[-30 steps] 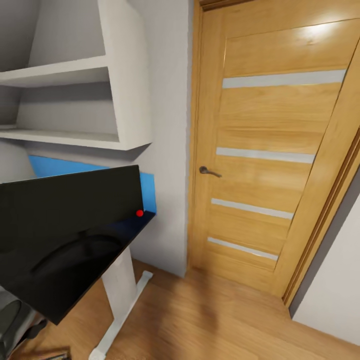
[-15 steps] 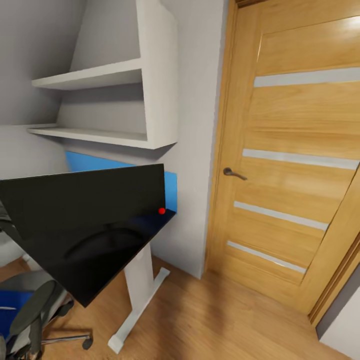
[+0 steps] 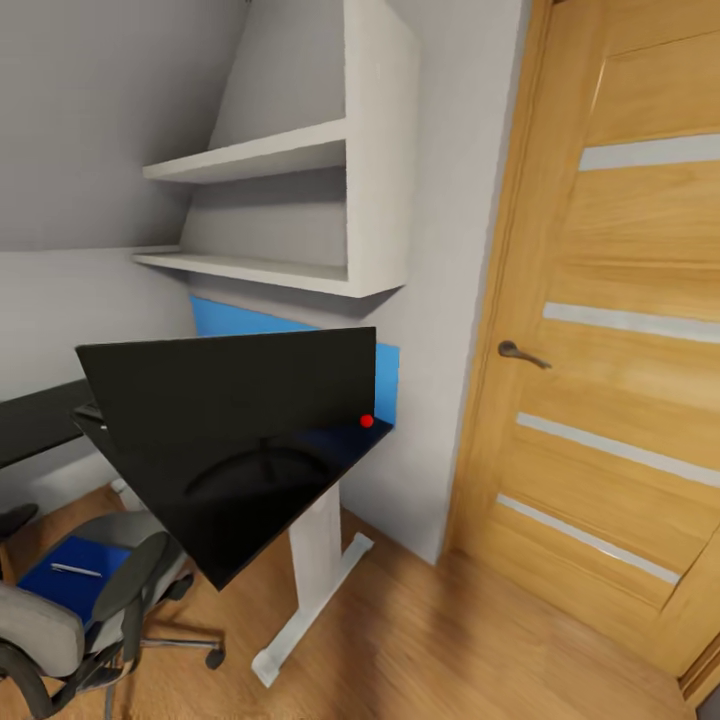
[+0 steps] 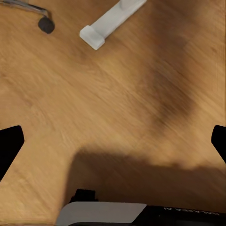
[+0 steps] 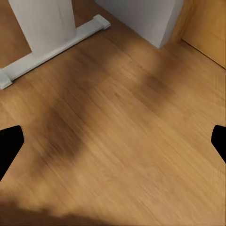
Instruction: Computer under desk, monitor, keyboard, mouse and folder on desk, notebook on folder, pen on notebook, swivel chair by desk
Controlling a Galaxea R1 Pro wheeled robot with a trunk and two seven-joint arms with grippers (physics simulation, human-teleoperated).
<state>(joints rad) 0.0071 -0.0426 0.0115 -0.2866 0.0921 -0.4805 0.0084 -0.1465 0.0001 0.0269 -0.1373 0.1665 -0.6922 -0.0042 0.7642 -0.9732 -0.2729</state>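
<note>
- While the head camera looks across a corner of the bedroom, one monitor point(image 3: 240, 395) stands on the black top of the desk point(image 3: 250, 520), its single red dot at the lower corner nearest the door.
- One white pedestal leg point(image 3: 318, 560) carries that desk end; its foot rests on the wood plank floor point(image 3: 450, 650) and also appears in the left wrist view point(image 4: 110, 23) and the right wrist view point(image 5: 47, 42).
- One swivel chair point(image 3: 70, 620) sits low at the left, partly under the desk edge, with one castor showing in the head view and in the left wrist view.
- One blue folder point(image 3: 75, 585) lies flat on the chair seat, and one thin white pen point(image 3: 76, 570) lies on top of it.
- Two white wall shelves point(image 3: 270, 210) hang above the monitor; one blue wall panel point(image 3: 250, 322) runs behind it.
- One oak door point(image 3: 620, 340) with one dark handle point(image 3: 522, 353) is at the right.
- Left gripper point(image 4: 113, 141): two dark fingertips at the picture's edges, spread wide apart over bare floor, holding nothing.
- Right gripper point(image 5: 113, 143): likewise two fingertips spread wide, nothing between them.
</note>
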